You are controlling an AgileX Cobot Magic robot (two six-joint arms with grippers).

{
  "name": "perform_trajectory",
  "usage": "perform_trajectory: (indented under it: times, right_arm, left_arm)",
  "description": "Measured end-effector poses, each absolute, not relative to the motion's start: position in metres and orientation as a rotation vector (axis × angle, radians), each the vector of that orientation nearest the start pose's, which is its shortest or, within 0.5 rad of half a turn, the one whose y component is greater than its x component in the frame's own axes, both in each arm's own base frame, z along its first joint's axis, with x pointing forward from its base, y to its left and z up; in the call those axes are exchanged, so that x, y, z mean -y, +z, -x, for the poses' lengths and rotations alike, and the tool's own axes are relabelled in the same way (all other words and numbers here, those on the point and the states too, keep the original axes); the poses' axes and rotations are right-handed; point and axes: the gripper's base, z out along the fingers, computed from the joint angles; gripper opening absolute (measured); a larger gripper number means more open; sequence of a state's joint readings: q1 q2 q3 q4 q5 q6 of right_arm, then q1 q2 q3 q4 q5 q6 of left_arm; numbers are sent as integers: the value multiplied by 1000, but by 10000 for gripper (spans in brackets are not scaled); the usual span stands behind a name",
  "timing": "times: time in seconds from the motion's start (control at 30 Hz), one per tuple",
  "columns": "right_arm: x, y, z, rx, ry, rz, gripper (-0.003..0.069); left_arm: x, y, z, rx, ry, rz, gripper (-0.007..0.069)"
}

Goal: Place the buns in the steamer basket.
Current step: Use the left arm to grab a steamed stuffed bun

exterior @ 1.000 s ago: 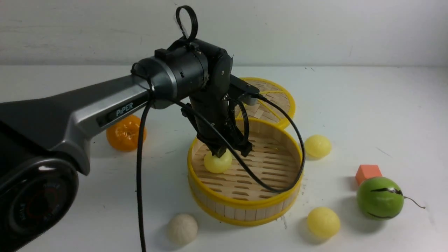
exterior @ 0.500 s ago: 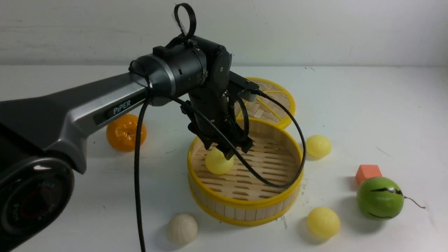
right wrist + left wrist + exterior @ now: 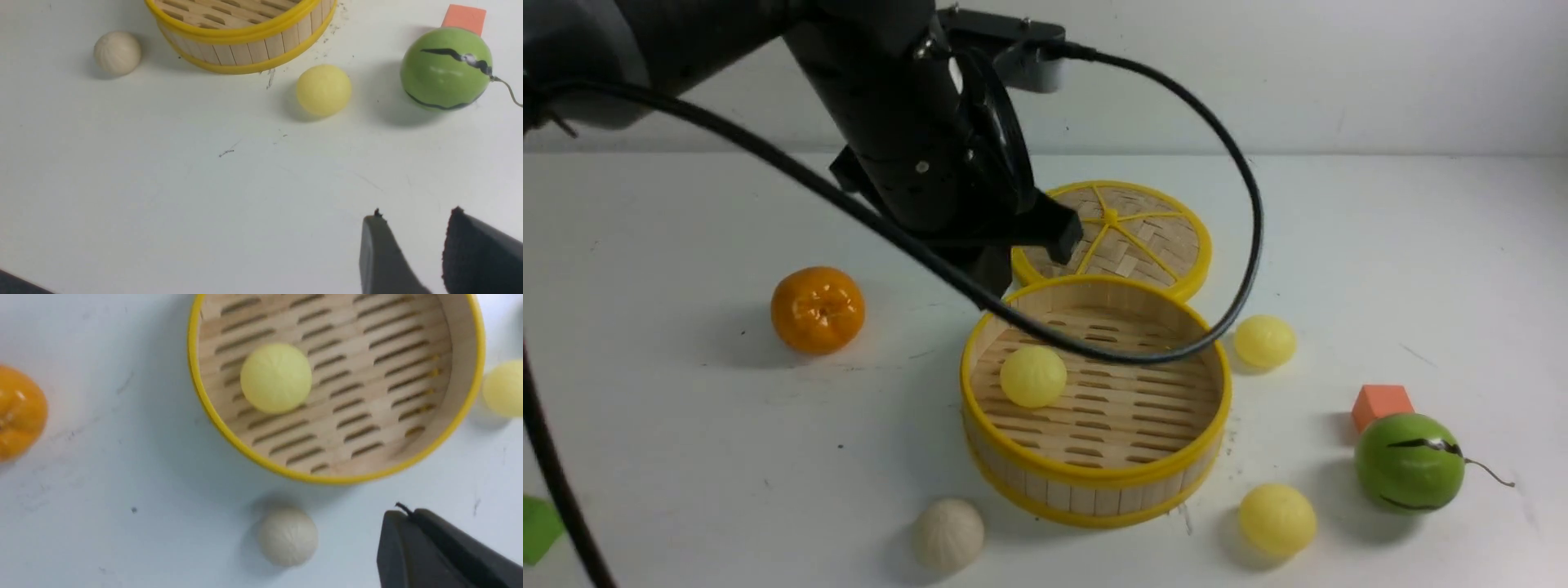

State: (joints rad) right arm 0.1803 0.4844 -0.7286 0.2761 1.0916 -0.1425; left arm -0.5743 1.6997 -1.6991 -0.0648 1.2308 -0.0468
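Hanging up over the table (image 3: 102,477), the left tool (image 3: 402,512) has its fingers pressed together and holds nothing. Closest below it sits the white bun (image 3: 288,537), on the table just outside the steamer basket (image 3: 327,479). A bit farther from the tool, one yellow bun (image 3: 276,377) lies inside the basket on the slats, near the wall. A second yellow bun (image 3: 504,388) sits on the table just past the basket's other side. The orange (image 3: 20,412) is well off. The right tool (image 3: 416,214) has its fingers spread with nothing between them. Ahead of it lies a third yellow bun (image 3: 323,90), near the green ball (image 3: 445,67).
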Motion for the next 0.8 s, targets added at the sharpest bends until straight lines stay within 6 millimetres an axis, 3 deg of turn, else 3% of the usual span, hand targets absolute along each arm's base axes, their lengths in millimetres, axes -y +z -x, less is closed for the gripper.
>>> perform_trajectory:
  times: [0.13,0.17,0.23,0.3,0.43,0.6,0.8]
  right_arm:
    - [-33,331,-58,-2288,360,346,235]
    - [-33,331,-58,-2288,360,346,235]
    - [-32,332,-59,-2277,358,343,235]
    - [-32,333,-60,-2266,353,340,235]
    - [-32,334,-61,-2246,351,333,235]
    - [-32,337,-64,-2209,345,321,235]
    - [-32,337,-64,-2206,345,320,238]
  left_arm:
    - [180,314,-267,-2830,-202,-741,-14]
    - [179,311,-266,-2840,-196,-744,-14]
    - [171,280,-256,-2897,-149,-756,-6]
    - [170,263,-256,-2882,-141,-752,20]
    - [173,248,-261,-2831,-157,-735,87]
    - [181,228,-273,-2804,-183,-713,241]
    - [187,215,-280,-2788,-190,-781,283]
